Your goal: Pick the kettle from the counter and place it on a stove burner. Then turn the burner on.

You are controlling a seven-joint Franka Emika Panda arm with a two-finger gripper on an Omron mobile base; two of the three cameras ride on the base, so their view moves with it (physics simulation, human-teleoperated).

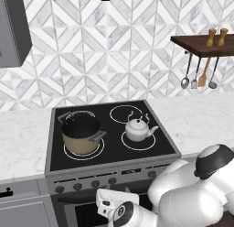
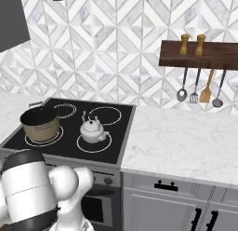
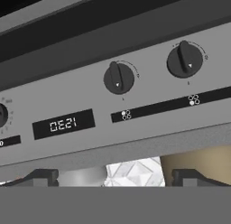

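Your pincer [image 3: 115,178] stood wide open with nothing between its tips, low before the stove's front panel, facing two dark knobs [image 3: 119,77] and a small digital display [image 3: 63,124]. Beyond the panel, on the black cooktop [image 1: 109,150], the kettle [image 1: 137,129] sat upright inside the stove burner [image 1: 138,140] ring at the front right corner. At the front left you had the tan pot [image 1: 81,134]. Farthest back, utensils [image 2: 200,92] hung under a wall shelf [image 2: 200,55] above the countertop [image 2: 186,141].
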